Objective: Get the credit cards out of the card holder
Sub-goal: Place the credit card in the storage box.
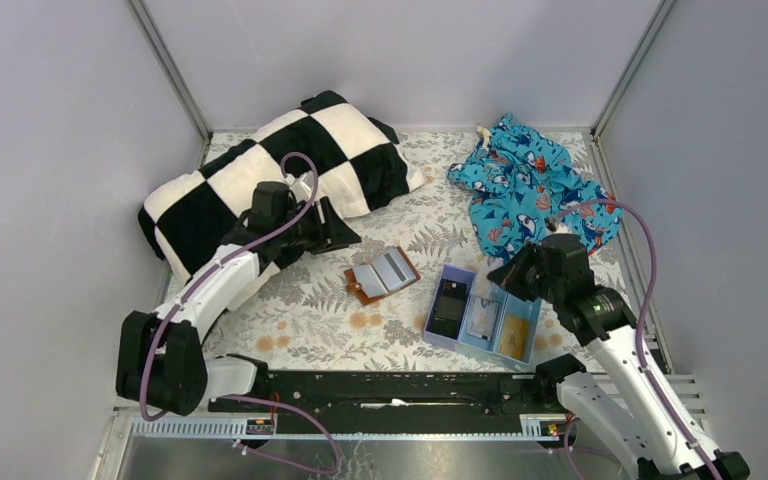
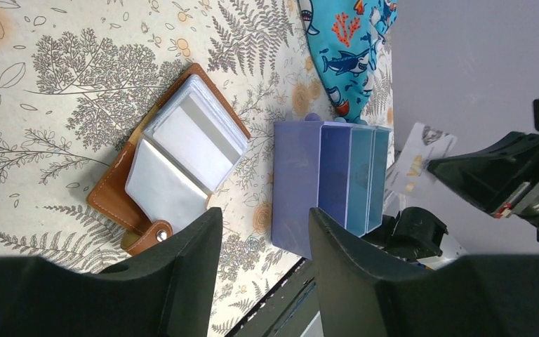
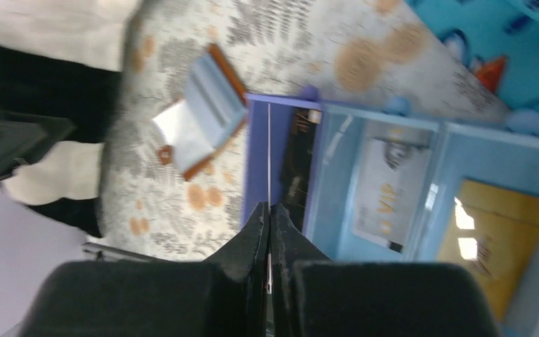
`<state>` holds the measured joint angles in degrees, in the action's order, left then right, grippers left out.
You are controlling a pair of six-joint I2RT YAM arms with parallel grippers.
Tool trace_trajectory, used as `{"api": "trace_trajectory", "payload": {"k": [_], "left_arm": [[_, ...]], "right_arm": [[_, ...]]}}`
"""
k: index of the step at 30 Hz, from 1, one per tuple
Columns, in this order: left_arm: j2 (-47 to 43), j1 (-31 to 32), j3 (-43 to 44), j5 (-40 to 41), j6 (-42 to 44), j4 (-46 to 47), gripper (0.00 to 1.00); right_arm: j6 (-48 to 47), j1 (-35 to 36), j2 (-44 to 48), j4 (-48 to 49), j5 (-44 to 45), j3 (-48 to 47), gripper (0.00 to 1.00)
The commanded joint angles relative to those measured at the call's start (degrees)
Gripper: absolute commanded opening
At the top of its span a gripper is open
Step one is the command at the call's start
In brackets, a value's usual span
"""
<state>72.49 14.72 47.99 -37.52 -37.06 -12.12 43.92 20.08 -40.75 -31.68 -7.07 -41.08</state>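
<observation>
The brown leather card holder (image 1: 382, 275) lies open on the floral cloth, grey-blue pockets up; it also shows in the left wrist view (image 2: 168, 154) and the right wrist view (image 3: 200, 116). My right gripper (image 1: 508, 275) (image 3: 269, 210) is shut on a pale card (image 2: 421, 158) with gold print, seen edge-on (image 3: 269, 154), above the light blue tray (image 1: 430, 330). In the tray lie a pale whitish-blue card (image 3: 386, 186) in the middle compartment and an orange-gold card (image 3: 495, 242) in the right one. My left gripper (image 1: 345, 238) (image 2: 263, 232) is open and empty, left of the card holder.
A black blocky item (image 1: 449, 305) sits in the tray's left compartment. A black-and-white checked pillow (image 1: 280, 170) lies at the back left under my left arm. A blue shark-print cloth (image 1: 530, 190) lies at the back right. Grey walls enclose the table.
</observation>
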Motion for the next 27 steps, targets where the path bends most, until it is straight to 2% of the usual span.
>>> {"api": "trace_trajectory", "payload": {"k": [1,10,21,22,25,27], "left_arm": [[1.6,-0.2,0.3,-0.3,1.5,1.3,0.53],[3.2,-0.2,-1.4,-1.6,-0.6,5.0,0.54],[5.0,-0.2,-2.1,-3.8,-0.8,6.8,0.55],[5.2,-0.2,-2.1,-4.0,-0.9,6.8,0.55],[5.2,-0.2,-2.3,-4.1,-0.7,6.8,0.55],[5.5,-0.2,-2.2,-4.7,-0.8,7.0,0.56]], "right_arm": [[-1.4,-0.2,1.6,-9.4,6.0,2.8,0.0],[-4.6,-0.2,-4.1,-5.2,-0.4,7.6,0.0],[-4.2,-0.2,-8.4,2.1,-2.3,11.7,0.0],[-4.2,-0.3,-8.8,1.7,-1.6,11.4,0.04],[-5.0,-0.2,-9.6,-2.2,2.2,8.7,0.33],[-5.5,-0.2,-9.1,-4.8,4.4,5.9,0.41]]}}
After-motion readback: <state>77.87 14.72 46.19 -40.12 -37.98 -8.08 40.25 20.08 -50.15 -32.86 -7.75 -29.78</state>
